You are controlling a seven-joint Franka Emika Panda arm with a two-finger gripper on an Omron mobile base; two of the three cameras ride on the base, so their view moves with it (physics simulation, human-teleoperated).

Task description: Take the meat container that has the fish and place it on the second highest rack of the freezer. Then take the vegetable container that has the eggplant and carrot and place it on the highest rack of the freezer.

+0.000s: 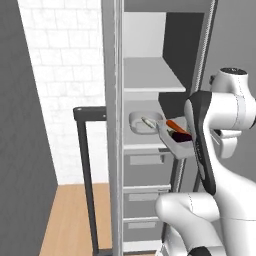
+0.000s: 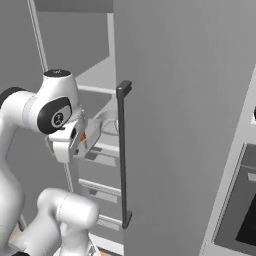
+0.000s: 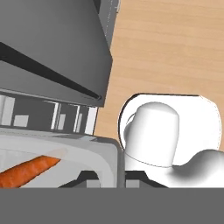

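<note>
The vegetable container (image 1: 176, 142), a pale tray with the orange carrot (image 1: 176, 125) and the dark eggplant (image 1: 181, 136) in it, hangs just in front of the open freezer (image 1: 150, 100). In the hand view my gripper (image 3: 111, 178) is shut on the tray's rim (image 3: 109, 157), with the carrot (image 3: 28, 170) beside it. The meat container (image 1: 145, 122), a pale bowl with the slim fish (image 1: 148, 121), rests on the second highest rack (image 1: 142, 146). Above it the highest rack (image 1: 147, 75) is bare. My forearm hides the gripper in the left base view.
The open freezer door (image 2: 190, 125) with its long dark handle (image 2: 122, 155) stands close on the right of the arm. Drawers (image 1: 145, 192) lie below the shelves. An oven column (image 2: 240, 215) is at the far right. Wooden floor (image 1: 70, 215) lies below.
</note>
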